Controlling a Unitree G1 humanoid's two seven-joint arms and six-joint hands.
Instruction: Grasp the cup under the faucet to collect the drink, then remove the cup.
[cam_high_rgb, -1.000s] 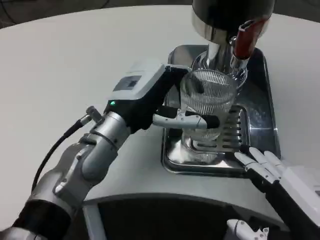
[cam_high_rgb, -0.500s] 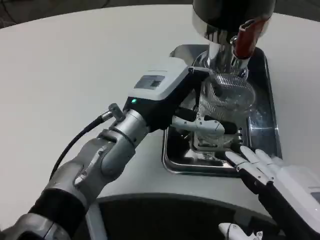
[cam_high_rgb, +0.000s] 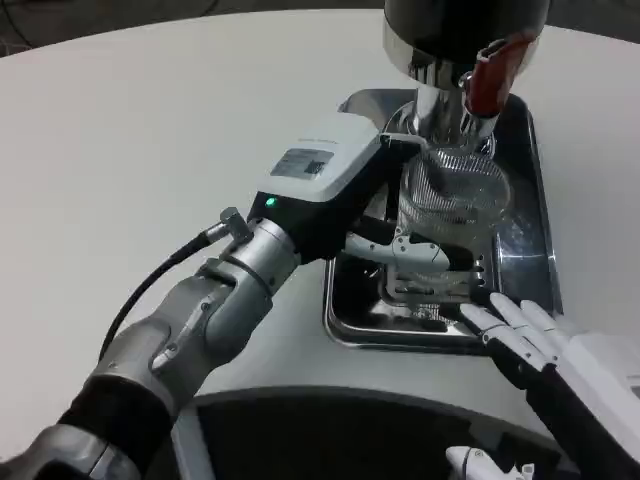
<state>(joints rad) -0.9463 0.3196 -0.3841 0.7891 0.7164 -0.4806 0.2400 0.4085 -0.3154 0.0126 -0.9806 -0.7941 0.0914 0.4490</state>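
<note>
A clear ribbed cup (cam_high_rgb: 452, 205) is held over the steel drip tray (cam_high_rgb: 524, 232), right below the dispenser's faucet with its red handle (cam_high_rgb: 487, 75). My left hand (cam_high_rgb: 340, 195) grips the cup from the left, with white fingers (cam_high_rgb: 425, 253) wrapped across its lower front. The cup looks tilted a little toward the spout. Whether any drink is in it I cannot tell. My right hand (cam_high_rgb: 545, 345) lies at the tray's near right corner with its fingers straight and apart, holding nothing.
The dispenser's dark body with a chrome band (cam_high_rgb: 462, 35) stands at the back of the tray. White table (cam_high_rgb: 150, 130) stretches to the left. A black cable (cam_high_rgb: 150, 285) runs along my left forearm. The table's near edge curves below the tray.
My left hand has carried the cup a little to the right, under the faucet. The right hand has barely moved.
</note>
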